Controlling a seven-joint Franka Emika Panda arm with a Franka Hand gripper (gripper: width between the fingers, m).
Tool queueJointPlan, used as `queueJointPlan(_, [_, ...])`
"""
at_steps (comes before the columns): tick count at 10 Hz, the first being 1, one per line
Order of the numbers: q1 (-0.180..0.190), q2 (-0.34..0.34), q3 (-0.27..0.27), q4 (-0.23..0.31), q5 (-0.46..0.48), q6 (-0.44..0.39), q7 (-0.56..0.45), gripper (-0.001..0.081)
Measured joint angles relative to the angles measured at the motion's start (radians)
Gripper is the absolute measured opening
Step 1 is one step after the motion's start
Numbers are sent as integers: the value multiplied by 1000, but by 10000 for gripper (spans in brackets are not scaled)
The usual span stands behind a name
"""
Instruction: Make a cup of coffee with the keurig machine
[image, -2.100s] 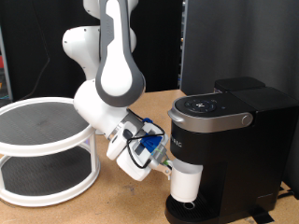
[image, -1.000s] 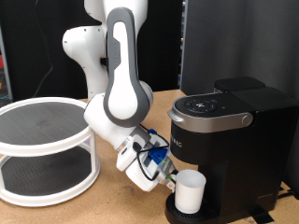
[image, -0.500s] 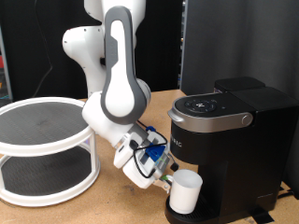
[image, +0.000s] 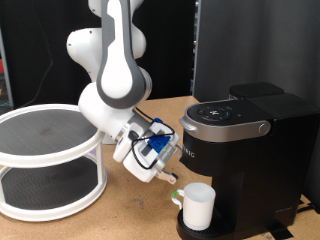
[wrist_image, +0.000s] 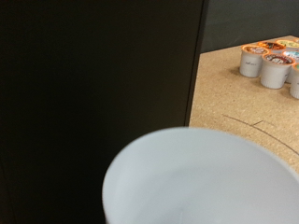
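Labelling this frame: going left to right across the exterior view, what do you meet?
White two-tier round stand → gripper → cup on the drip tray → keurig machine.

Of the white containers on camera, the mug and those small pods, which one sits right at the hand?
The white mug on the Keurig machine's drip tray, filling the wrist view's foreground. The hand is beside it; the brown-topped pods stand far back on the table.
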Motion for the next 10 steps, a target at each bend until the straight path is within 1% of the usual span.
queueJointPlan(4, [-18, -97, -14, -29, -69, 42, 115, 808])
queueJointPlan(5, [-21, -113, -17, -39, -79, 50, 123, 808])
queueJointPlan(6, [-21, -112, -17, -39, -79, 49, 123, 808])
queueJointPlan(7, [-22, -112, -20, -42, -102, 40, 125, 808])
queueJointPlan(8, [-31, -115, -30, -47, -149, 21, 143, 808])
queueJointPlan(10, [-65, -140, -70, -66, -267, -47, 202, 808])
